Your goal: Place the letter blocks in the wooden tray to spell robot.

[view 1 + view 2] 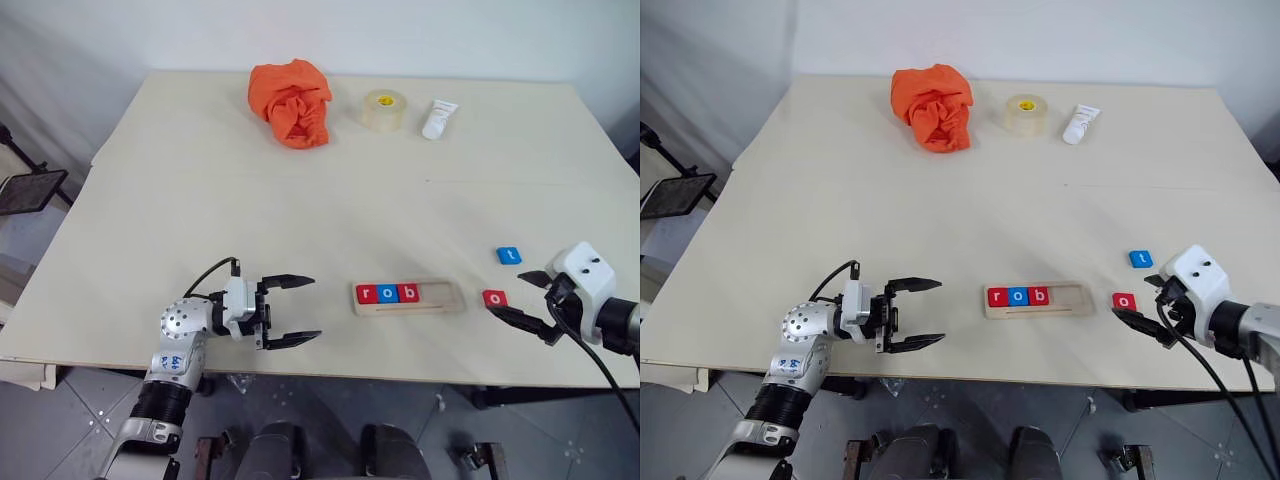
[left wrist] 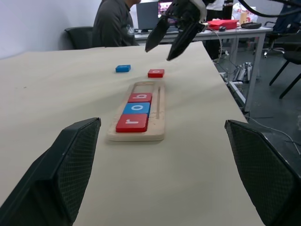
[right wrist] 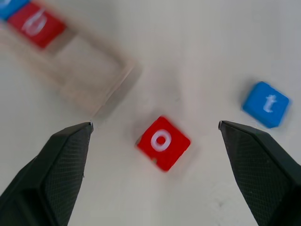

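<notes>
A: Left pincer (image 1: 290, 311) sits nearest the lens at the worktop (image 1: 300, 200) front edge, spread, empty, aimed toward the wooden tray (image 1: 445, 297).
B: Tray contents?
A: r, o, b fill three slots, the two slots toward the right arm bare. Red o block (image 1: 494, 298) lies flat just off that bare end, blue t block (image 1: 509, 255) a bit farther back.
B: Right pincer (image 1: 530, 301)?
A: Spread wide, holding nothing, the o block between its fingers just ahead. Right arm is clearly nearer; tray's long axis runs left-right.

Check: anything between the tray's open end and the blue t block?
Only the red o block, lying on the table between the wooden tray and the blue t block, nearer the tray. Clearest in the left eye view.
</notes>
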Action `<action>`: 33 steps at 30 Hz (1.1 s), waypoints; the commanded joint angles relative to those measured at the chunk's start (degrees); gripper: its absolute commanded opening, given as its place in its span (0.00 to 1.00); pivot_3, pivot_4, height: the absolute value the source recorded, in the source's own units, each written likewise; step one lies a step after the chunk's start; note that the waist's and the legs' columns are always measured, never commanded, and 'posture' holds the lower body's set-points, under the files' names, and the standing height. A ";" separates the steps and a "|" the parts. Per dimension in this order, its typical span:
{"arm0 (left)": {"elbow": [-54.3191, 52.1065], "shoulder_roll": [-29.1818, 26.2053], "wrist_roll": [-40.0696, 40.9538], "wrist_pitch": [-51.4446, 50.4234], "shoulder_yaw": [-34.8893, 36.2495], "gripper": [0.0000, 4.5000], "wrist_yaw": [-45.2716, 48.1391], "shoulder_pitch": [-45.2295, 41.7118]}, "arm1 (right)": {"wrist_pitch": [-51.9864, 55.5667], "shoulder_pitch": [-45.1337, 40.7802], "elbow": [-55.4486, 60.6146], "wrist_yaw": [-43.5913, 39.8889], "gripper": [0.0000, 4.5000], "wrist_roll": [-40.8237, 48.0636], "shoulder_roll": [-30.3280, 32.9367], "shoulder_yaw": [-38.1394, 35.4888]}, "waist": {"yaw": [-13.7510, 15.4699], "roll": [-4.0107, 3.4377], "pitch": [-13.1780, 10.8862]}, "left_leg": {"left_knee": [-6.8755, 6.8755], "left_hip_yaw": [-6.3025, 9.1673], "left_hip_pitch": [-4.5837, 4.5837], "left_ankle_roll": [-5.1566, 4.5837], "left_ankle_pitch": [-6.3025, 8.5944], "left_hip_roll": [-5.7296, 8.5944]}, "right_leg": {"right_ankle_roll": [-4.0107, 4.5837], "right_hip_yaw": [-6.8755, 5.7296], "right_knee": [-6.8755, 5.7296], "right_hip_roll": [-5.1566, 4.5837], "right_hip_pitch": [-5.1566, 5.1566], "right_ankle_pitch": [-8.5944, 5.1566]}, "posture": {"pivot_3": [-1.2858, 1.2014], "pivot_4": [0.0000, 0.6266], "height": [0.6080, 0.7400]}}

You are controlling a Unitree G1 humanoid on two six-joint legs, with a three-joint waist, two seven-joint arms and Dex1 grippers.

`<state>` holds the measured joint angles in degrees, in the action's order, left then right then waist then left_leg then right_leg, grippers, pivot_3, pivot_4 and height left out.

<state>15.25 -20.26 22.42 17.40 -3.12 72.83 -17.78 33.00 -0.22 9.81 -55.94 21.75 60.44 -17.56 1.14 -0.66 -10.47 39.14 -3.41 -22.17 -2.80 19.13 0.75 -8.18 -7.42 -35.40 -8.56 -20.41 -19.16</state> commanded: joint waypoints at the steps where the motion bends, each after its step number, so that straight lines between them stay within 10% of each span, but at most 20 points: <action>1: -3.14 -0.24 0.90 -0.45 0.05 1.00 -0.48 1.37 | -8.28 -4.10 -6.70 -7.27 1.00 -3.58 3.23 5.16 | 0.00 0.00 0.00 | 0.00 0.01 0.00 0.00 0.00 -0.01 | 0.00 -0.01 0.00 0.00 0.00 0.00 | 0.52 0.24 1.00; 14: -9.51 -1.69 0.85 -2.05 0.74 1.00 -3.82 6.79 | -32.64 -28.26 -36.54 -24.05 1.00 -18.74 2.72 25.40 | 0.30 0.00 -0.01 | 0.04 0.08 -0.08 0.00 0.00 0.00 | 0.00 -0.10 0.16 -0.02 0.04 0.00 | 0.52 0.24 1.00; 23: -11.12 -1.99 0.78 -2.15 0.54 1.00 -5.12 8.07 | -34.69 -31.77 -39.84 -26.45 0.33 -19.24 1.30 25.64 | 0.11 0.00 0.00 | 0.06 0.08 -0.08 0.00 0.00 -0.02 | -0.01 -0.16 0.27 0.00 0.11 0.01 | 0.52 0.24 1.00; 33: -8.23 -1.39 0.53 -1.41 0.17 1.00 -4.58 5.28 | -19.66 -33.17 -24.87 -27.60 0.32 -13.57 0.72 23.59 | 0.13 -0.01 -0.01 | 0.06 0.08 -0.08 0.01 0.00 -0.04 | -0.01 -0.15 0.26 0.00 0.10 0.01 | 0.52 0.24 1.00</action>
<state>7.24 -21.88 22.45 15.15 -2.83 68.03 -11.89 9.65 -31.62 -19.31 -82.39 5.76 61.04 8.19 1.27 -0.67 -10.48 39.20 -3.32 -22.26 -2.79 19.13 0.72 -8.20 -7.57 -35.14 -8.55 -20.32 -19.15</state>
